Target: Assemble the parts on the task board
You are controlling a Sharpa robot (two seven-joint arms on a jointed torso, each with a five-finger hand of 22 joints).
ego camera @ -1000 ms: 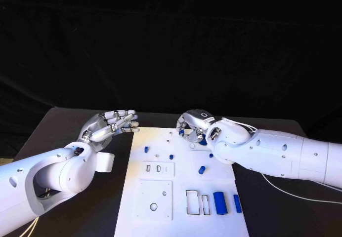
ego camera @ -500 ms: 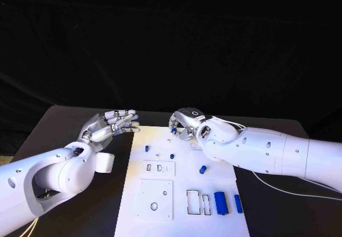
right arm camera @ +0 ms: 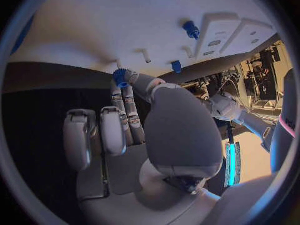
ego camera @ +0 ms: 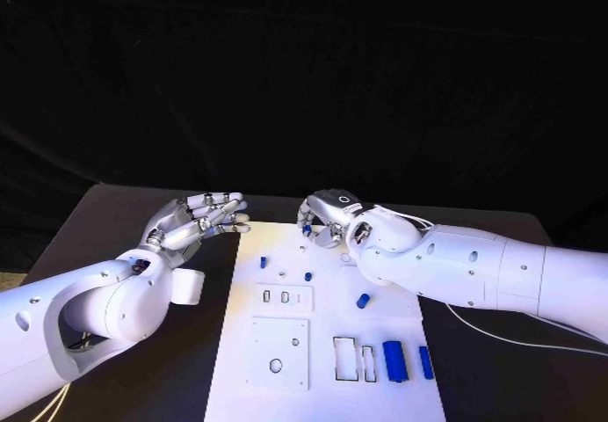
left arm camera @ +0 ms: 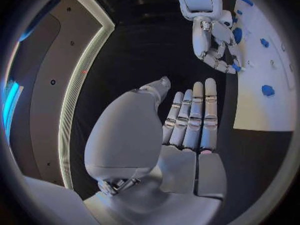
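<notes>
The white task board (ego camera: 332,321) lies in the middle of the black table. My right hand (ego camera: 335,217) hovers over the board's far end and pinches a small blue toothed part (right arm camera: 119,77) between thumb and finger; the same part (ego camera: 308,229) shows at its fingertips in the head view. My left hand (ego camera: 200,221) is off the board's far left corner, fingers straight and holding nothing; its fingers (left arm camera: 190,117) are extended side by side. Loose blue parts lie on the board: a peg (ego camera: 264,261), another peg (ego camera: 307,276), a short piece (ego camera: 363,300).
Two larger blue cylinders (ego camera: 394,360) (ego camera: 424,362) lie at the board's near right. Beside them are rectangular slots (ego camera: 349,359), a square panel with a hole (ego camera: 277,352) and a small slotted panel (ego camera: 281,297). Black table (ego camera: 126,215) surrounds the board.
My right hand has moved left and toward the board's far edge, carrying the blue part. The left hand has hardly moved.
</notes>
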